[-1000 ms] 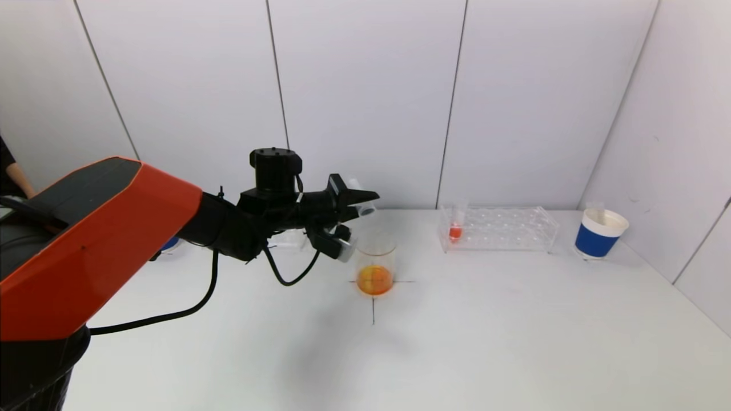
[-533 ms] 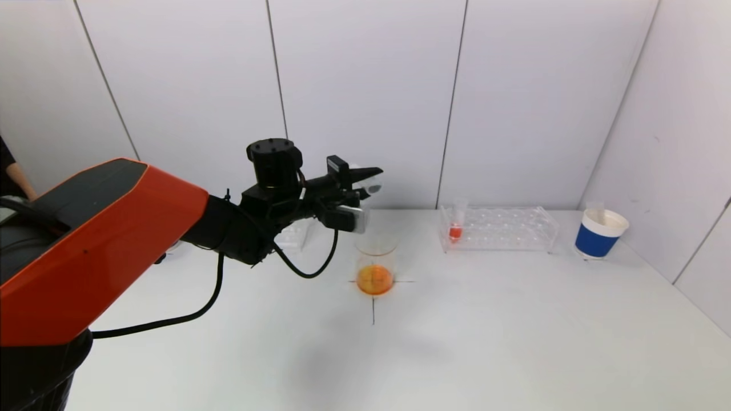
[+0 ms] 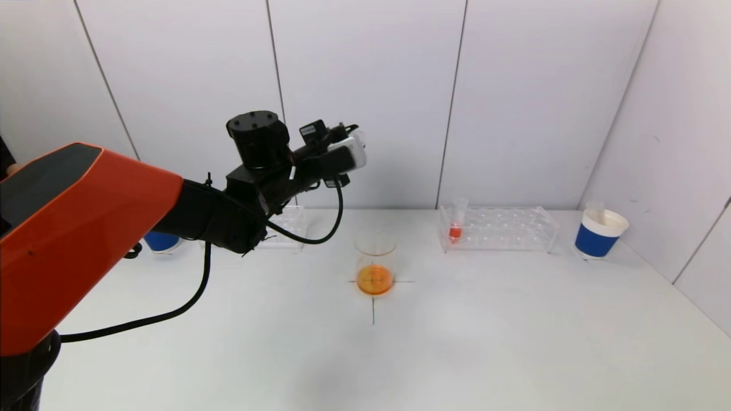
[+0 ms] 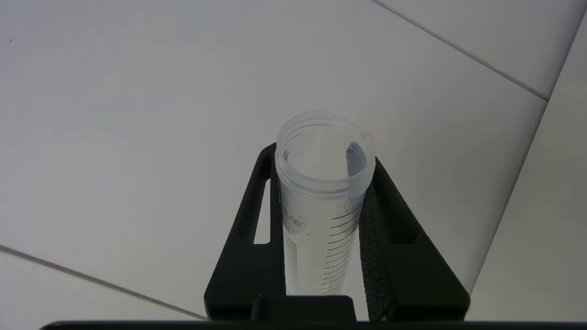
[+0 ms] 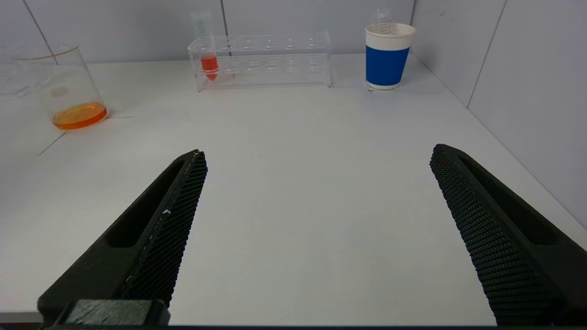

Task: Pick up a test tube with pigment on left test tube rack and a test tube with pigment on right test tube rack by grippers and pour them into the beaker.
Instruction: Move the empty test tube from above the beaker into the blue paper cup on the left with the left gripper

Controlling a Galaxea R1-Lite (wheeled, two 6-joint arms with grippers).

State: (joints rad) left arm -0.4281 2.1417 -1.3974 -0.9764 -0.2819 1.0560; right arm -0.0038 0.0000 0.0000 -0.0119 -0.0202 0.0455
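Head view: left claw point(image 3: 342, 149) is raised high above the counter point(image 3: 457, 342), left of the beaker point(image 3: 375, 265), which holds orange liquid.

Left wrist view: an emptied test tube point(image 4: 323, 197) is clamped between the jaws.

Right wrist view: right claw point(image 5: 316, 229) is spread wide, nothing held. The red-filled tube point(image 5: 208, 57) stands in the right rack point(image 5: 275, 59). The left pour is judged done; next, the right claw should reach that tube.

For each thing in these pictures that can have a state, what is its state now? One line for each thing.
Clear plastic test tube: empty, held on its side in the left gripper, jaws shut on it, raised above the table.
Glass beaker: upright, holds orange liquid at the bottom.
Test tube with red pigment: standing in the clear right rack, not yet taken.
Right gripper: jaws open, empty.
Blue paper cup: upright.
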